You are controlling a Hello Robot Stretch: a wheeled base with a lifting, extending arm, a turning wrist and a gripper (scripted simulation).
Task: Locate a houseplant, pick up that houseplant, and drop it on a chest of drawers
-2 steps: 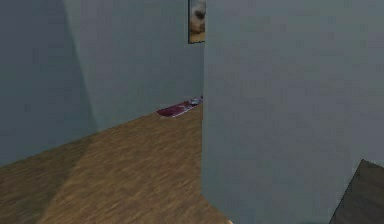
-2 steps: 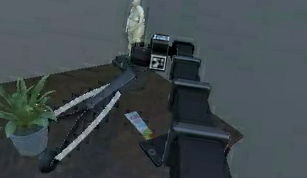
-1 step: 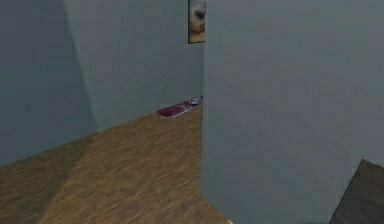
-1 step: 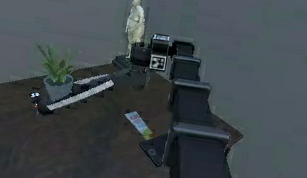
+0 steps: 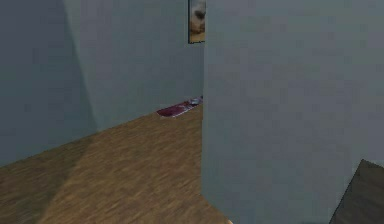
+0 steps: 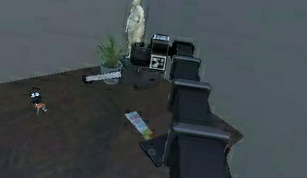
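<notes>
Tool (image 6: 131, 58) near houseplant (image 6: 110, 49), over dark tabletop (image 6: 53, 138).
Finger state unreadable; cannot tell whether it holds anything.

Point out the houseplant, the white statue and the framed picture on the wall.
houseplant (image 6: 110, 50): arm side view, on its green leaves.
white statue (image 6: 134, 21): arm side view, on its torso.
framed picture (image 5: 197, 20): forward view, on the middle of its visible part.

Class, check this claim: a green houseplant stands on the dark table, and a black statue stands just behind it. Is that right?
Not quite: the statue is pale white, not black, as the arm side view shows. The rest holds: the green houseplant stands on the dark table, with the statue just behind it.
</notes>
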